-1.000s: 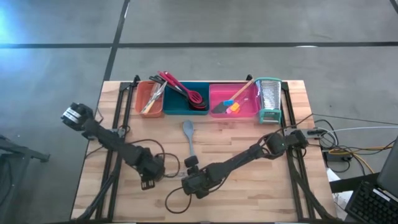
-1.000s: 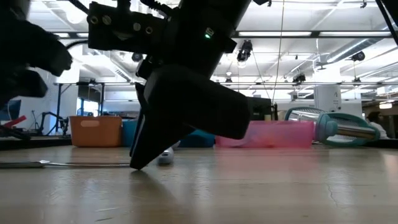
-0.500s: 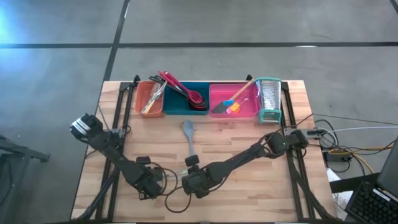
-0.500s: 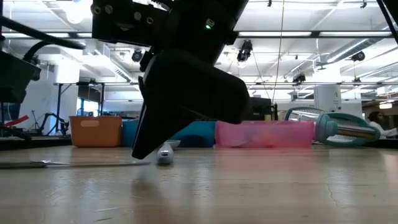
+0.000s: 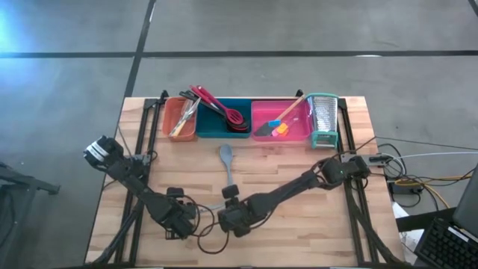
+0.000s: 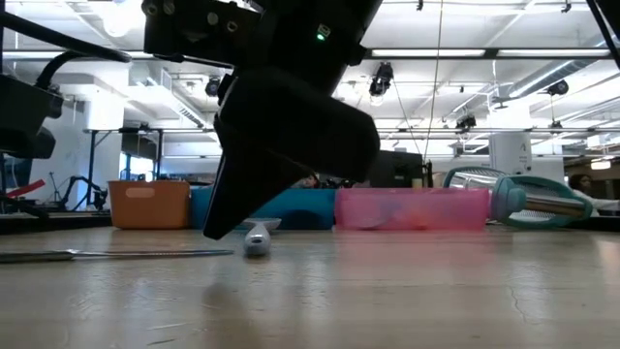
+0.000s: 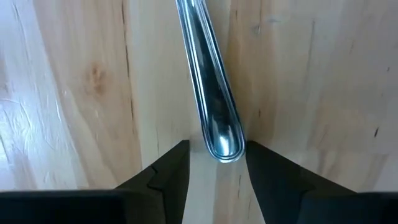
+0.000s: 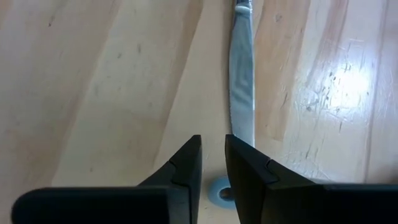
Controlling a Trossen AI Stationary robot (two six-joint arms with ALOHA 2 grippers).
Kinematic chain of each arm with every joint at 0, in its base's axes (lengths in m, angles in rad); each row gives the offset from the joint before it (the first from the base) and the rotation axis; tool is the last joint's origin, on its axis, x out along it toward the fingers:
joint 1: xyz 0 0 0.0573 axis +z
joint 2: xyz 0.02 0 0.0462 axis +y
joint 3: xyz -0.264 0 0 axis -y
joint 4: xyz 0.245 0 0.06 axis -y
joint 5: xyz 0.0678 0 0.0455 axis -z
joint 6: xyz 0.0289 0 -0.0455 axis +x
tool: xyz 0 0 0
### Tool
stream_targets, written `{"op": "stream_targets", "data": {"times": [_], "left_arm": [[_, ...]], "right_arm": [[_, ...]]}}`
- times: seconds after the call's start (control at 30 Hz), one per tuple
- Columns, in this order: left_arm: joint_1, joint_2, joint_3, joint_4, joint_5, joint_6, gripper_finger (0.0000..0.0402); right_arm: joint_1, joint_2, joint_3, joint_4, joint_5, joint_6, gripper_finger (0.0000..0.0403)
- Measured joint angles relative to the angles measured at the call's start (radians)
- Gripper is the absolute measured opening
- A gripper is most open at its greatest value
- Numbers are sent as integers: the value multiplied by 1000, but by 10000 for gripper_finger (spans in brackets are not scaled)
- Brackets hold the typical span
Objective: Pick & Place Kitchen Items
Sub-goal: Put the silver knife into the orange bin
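Observation:
A metal knife point(image 6: 126, 254) lies flat on the wooden table near its front edge, between my two grippers. My left gripper point(image 7: 217, 149) points down, open, with one finger on each side of the knife's rounded handle end point(image 7: 222, 134). My right gripper point(image 8: 212, 140) slants down from the table's right, its fingers a narrow gap apart. It stands over the tip end of the blade point(image 8: 241, 81), which runs under one finger. A grey spoon point(image 5: 226, 161) lies flat on the table. Its handle end point(image 6: 257, 240) is beside my right gripper point(image 5: 224, 213).
An orange tray point(image 5: 178, 118), a teal tray point(image 5: 222, 123) and a pink tray point(image 5: 280, 119) stand in a row along the far edge with utensils in them. A metal box grater point(image 5: 323, 119) is at their right end. Bare wood lies between the trays and the grippers.
My left gripper has moved toward the table's near edge and down, and now stands over the knife's handle end. The knife and the grey spoon lie where they were.

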Motion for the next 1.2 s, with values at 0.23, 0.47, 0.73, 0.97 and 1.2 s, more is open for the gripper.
{"op": "stream_targets", "data": {"times": [0.23, 0.47, 0.73, 0.97, 1.2], "left_arm": [[12, -21, -1, 87, -14, -40, 163], [22, -19, -10, 118, -6, -77, 163], [47, -19, -56, 142, 20, -128, 158], [47, -19, -84, 146, -11, -158, 80], [50, -21, -109, 132, -51, -139, 4]], "right_arm": [[-6, 0, 0, 4, 0, 23, 59], [-5, 0, 0, 4, -1, 22, 65], [-5, 0, 0, 3, -1, 22, 60], [-7, 0, 0, 2, -1, 18, 52], [-11, -2, 0, 1, -2, 17, 52]]}}
